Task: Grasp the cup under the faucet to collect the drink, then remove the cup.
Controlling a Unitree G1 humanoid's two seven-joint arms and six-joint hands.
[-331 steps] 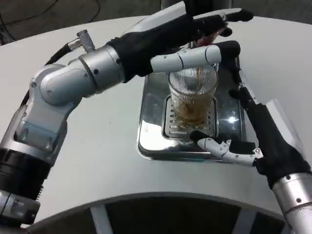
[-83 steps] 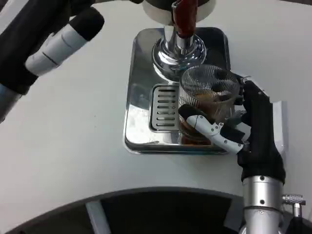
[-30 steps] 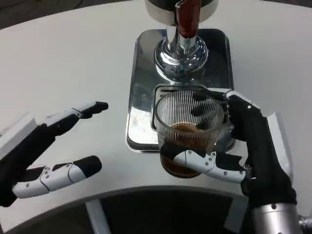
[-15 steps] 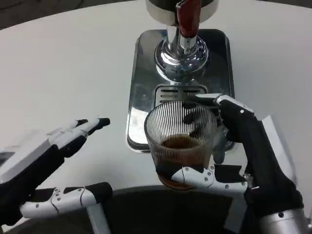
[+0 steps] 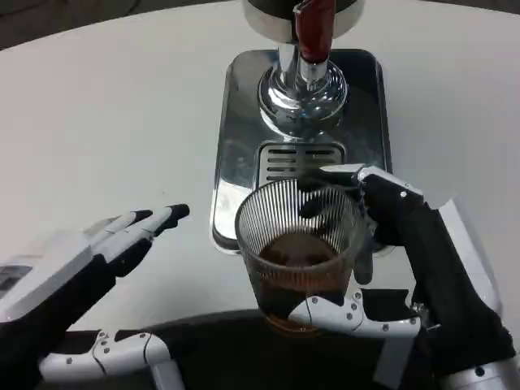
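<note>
A ribbed clear cup (image 5: 296, 252) with brown drink in its lower half is held above the table's near edge, in front of the metal drip tray (image 5: 244, 146). My right hand (image 5: 406, 260) grips it, fingers wrapped round its far side and thumb under its near side. The faucet (image 5: 305, 61) with its red handle stands at the tray's back, well clear of the cup. My left hand (image 5: 77, 284) hovers low at the left, empty, fingers spread and pointing toward the cup.
The slotted grate (image 5: 296, 161) of the tray lies bare just behind the cup. White tabletop (image 5: 114, 122) spreads to the left and right of the tray. The table's dark near edge (image 5: 211, 341) runs under both hands.
My right hand has drawn the cup off the tray, toward me and lower in the picture. The left hand has dropped lower too.
</note>
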